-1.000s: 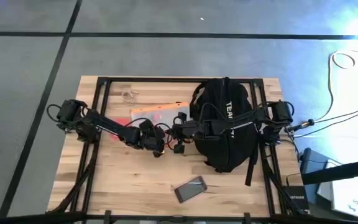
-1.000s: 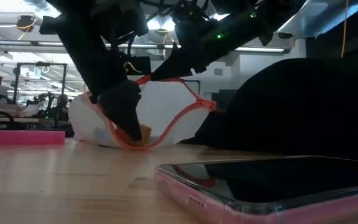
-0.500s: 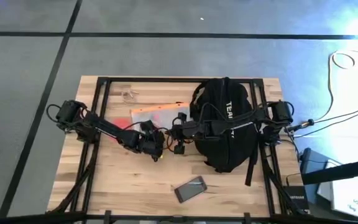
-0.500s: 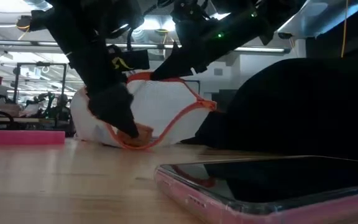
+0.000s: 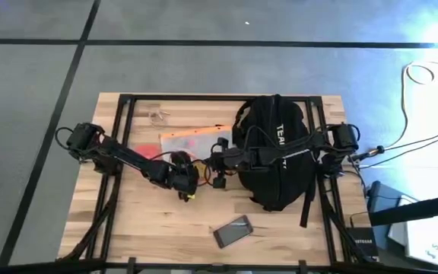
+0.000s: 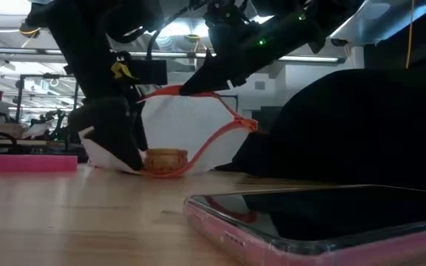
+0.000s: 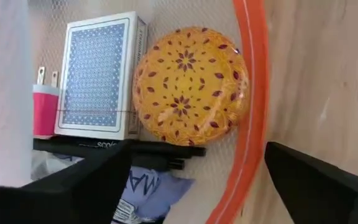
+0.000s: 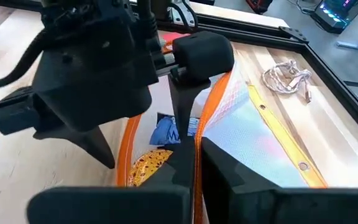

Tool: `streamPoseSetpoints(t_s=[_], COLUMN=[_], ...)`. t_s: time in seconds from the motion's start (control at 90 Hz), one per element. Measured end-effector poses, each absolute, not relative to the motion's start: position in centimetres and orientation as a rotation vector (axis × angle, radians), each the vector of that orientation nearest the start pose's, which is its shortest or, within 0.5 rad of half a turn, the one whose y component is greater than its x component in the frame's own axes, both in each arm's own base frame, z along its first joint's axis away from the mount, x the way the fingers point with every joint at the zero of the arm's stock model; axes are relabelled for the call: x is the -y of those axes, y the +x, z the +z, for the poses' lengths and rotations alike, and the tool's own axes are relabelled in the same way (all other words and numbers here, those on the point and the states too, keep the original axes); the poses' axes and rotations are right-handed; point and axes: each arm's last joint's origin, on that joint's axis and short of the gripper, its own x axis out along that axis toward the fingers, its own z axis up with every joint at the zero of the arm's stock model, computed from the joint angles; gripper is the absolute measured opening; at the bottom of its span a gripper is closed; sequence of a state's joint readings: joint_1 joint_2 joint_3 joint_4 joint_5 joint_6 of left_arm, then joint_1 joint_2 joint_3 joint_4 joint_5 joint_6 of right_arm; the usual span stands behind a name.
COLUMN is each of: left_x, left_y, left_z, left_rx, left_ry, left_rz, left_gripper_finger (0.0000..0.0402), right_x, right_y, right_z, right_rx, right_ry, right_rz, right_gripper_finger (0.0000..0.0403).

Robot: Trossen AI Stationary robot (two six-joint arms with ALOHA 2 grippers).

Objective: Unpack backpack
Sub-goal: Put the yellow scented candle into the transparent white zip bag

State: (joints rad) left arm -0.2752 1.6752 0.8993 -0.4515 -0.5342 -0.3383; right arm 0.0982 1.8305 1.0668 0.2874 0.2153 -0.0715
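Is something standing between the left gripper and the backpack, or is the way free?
Yes. The left gripper sits at the mouth of an orange-rimmed mesh pouch; the right gripper, pinching that pouch's rim, lies between it and the backpack.

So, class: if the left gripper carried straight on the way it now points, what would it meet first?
Most likely the round yellow patterned tin inside the orange-edged mesh pouch. The left gripper has its jaws spread and points straight at it, the mesh probably touching first; depth is unclear.

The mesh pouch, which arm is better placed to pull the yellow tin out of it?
Left. Its gripper is open at the pouch mouth facing the tin; the right gripper holds the pouch's rim.
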Motion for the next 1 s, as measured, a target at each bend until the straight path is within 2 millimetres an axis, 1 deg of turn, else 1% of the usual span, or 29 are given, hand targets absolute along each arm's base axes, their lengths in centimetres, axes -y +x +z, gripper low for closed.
streamPoseSetpoints(t_s=[0.167, 0.289, 0.467, 0.533, 0.611, 0.678, 0.733, 0.889, 1.0], left_x=[6.6, 6.4, 5.4, 5.0, 4.8, 4.7, 4.7, 4.6, 4.2], left_y=[29.2, 29.3, 29.3, 29.6, 30.2, 30.7, 31.2, 31.9, 32.1], left_z=[15.1, 15.2, 15.1, 15.1, 15.3, 15.5, 15.8, 16.3, 16.4], left_rx=[-1.035, -1.029, -1.052, -1.040, -0.999, -0.954, -0.910, -0.822, -0.790], left_ry=[0.170, 0.167, 0.124, 0.094, 0.048, 0.016, -0.006, -0.029, -0.038], left_rz=[0.407, 0.410, 0.440, 0.438, 0.415, 0.376, 0.357, 0.353, 0.415], left_gripper_finger=[0.0277, 0.0207, 0.0097, 0.0061, 0.0029, 0.0010, 0.0004, 0.0005, 0.0005], right_x=[-3.2, -3.2, -3.2, -3.2, -3.2, -3.2, -3.2, -3.2, -3.2], right_y=[39.0, 39.0, 39.0, 39.0, 39.0, 39.0, 39.0, 39.0, 39.0], right_z=[18.9, 18.9, 18.9, 18.9, 18.9, 18.9, 18.9, 18.9, 18.9], right_rx=[-0.475, -0.474, -0.471, -0.471, -0.473, -0.473, -0.473, -0.473, -0.473], right_ry=[-0.144, -0.144, -0.144, -0.130, -0.119, -0.119, -0.119, -0.119, -0.119], right_rz=[-0.098, -0.098, -0.100, -0.104, -0.106, -0.105, -0.105, -0.105, -0.103], right_gripper_finger=[0.0000, 0.0000, 0.0000, 0.0000, 0.0000, 0.0000, 0.0000, 0.0000, 0.0000])
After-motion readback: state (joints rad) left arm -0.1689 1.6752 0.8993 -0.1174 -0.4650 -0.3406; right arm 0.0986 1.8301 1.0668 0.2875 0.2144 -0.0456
